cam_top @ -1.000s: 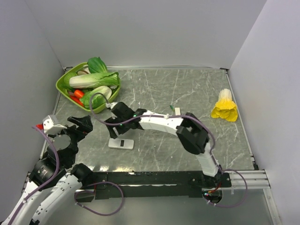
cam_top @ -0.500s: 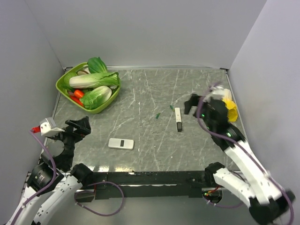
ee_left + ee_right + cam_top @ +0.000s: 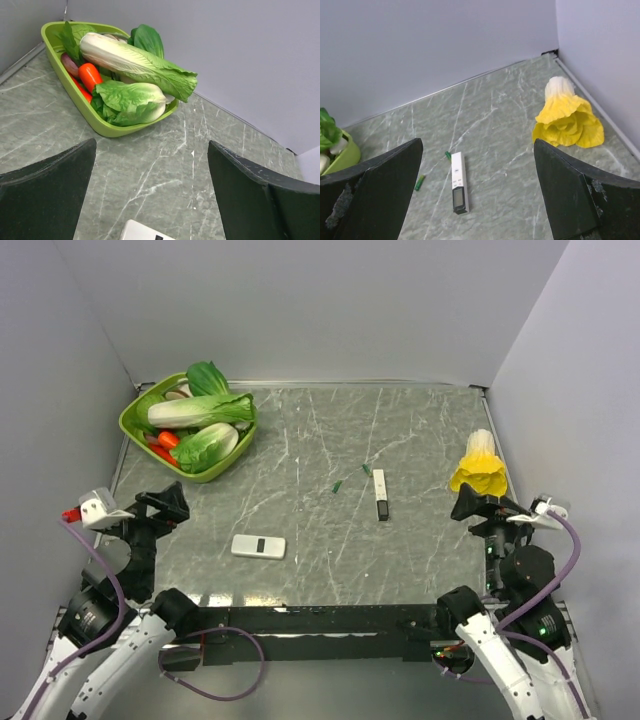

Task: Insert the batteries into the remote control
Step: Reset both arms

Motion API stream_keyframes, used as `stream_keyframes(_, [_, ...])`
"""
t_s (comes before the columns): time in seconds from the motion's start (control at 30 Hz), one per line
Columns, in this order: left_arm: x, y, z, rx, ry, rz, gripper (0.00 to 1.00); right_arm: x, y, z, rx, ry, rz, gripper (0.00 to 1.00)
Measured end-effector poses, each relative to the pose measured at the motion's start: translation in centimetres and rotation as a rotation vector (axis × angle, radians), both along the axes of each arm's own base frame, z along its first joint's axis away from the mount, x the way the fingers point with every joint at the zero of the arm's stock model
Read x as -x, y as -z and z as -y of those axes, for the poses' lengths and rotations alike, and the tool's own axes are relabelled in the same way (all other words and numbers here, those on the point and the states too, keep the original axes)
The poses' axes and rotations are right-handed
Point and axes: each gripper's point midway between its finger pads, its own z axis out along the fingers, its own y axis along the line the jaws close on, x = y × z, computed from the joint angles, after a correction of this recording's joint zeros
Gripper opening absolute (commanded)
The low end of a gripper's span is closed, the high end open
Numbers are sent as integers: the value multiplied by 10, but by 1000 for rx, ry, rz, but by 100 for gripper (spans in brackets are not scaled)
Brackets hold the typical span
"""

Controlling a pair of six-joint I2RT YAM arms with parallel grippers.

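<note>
The remote control [image 3: 258, 546] lies flat on the marble table, white back up with a small dark mark; its top edge shows at the bottom of the left wrist view [image 3: 145, 232]. My left gripper [image 3: 160, 512] hovers left of it, open [image 3: 151, 145], with only bare table between the fingers. My right gripper [image 3: 480, 508] is drawn back at the right side, far from the remote, open and empty [image 3: 478, 142]. The batteries look to be the two tiny green pieces beside the white-and-black bar.
A narrow white-and-black bar [image 3: 380, 494] [image 3: 458, 182] lies mid-table with two tiny green pieces [image 3: 337, 486] [image 3: 419, 182] beside it. A green basket [image 3: 135, 420] [image 3: 55, 35] of vegetables sits back left. A yellow leafy vegetable [image 3: 480, 466] [image 3: 567, 117] lies by the right wall.
My right arm has swung back from beside the remote at the left to the table's right side, uncovering the white-and-black bar. The left arm has barely moved.
</note>
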Motion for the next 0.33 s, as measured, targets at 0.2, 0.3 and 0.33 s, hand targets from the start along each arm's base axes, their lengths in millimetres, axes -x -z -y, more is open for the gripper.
stream_keyframes(0.2, [0,6,-5,-8,-24,0,97,8,7,13,57,50,-32,100])
stream_keyframes(0.3, [0,6,-8,-14,-40,4,97,10,16,16,63,58,-23,100])
stream_keyframes(0.33, [0,6,-9,-15,-46,6,97,11,20,16,66,57,-21,100])
